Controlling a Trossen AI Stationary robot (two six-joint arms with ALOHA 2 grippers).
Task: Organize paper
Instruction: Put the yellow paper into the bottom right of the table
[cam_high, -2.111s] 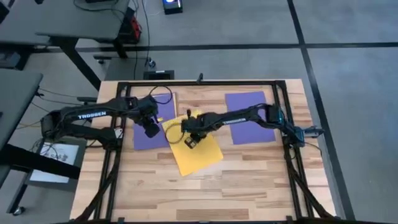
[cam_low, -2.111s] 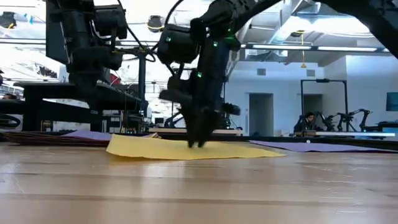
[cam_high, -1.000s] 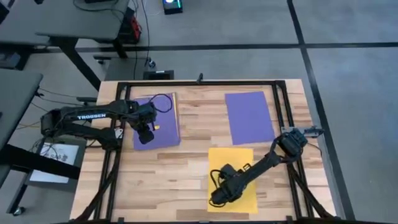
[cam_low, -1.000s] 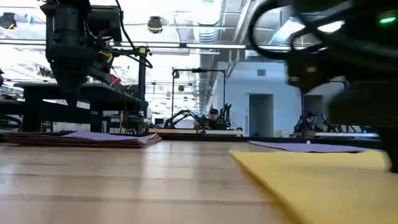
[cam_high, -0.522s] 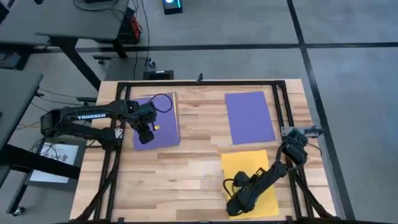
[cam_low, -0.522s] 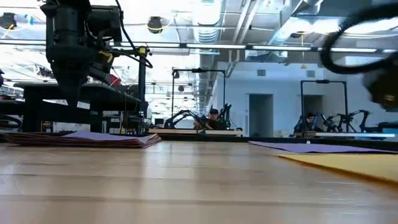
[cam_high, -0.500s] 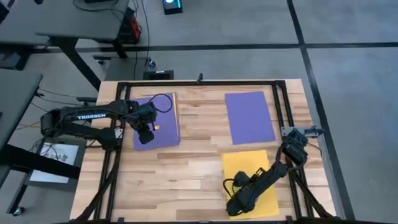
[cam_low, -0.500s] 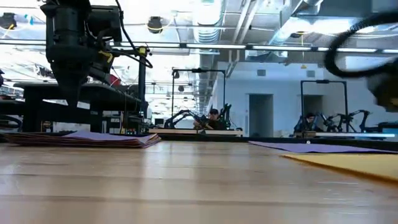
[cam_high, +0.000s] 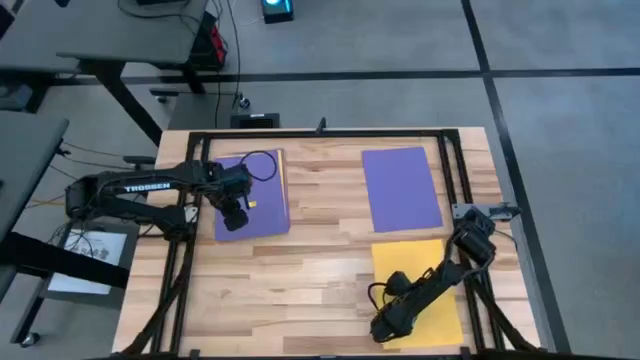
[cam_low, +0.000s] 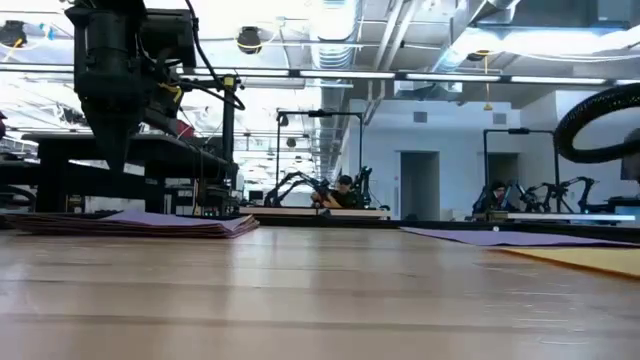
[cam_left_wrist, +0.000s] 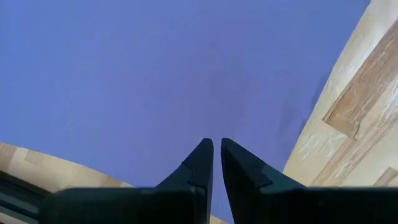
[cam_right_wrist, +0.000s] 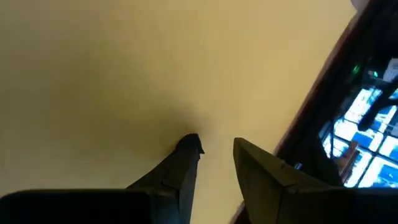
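Flat yellow sheet (cam_high: 428, 290) under right gripper (cam_high: 381, 328), fingers parted, left gripper (cam_high: 233, 221) clenched

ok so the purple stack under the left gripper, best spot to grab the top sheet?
Probably the purple stack's edge facing the table centre, coming from above: the sheets lie flat, so there's nothing to pinch mid-sheet. The left gripper hangs over its near part, fingers almost closed.

left gripper (cam_high: 231, 219) nearly closed, far-left | right gripper (cam_high: 381, 328) slightly parted, near-right
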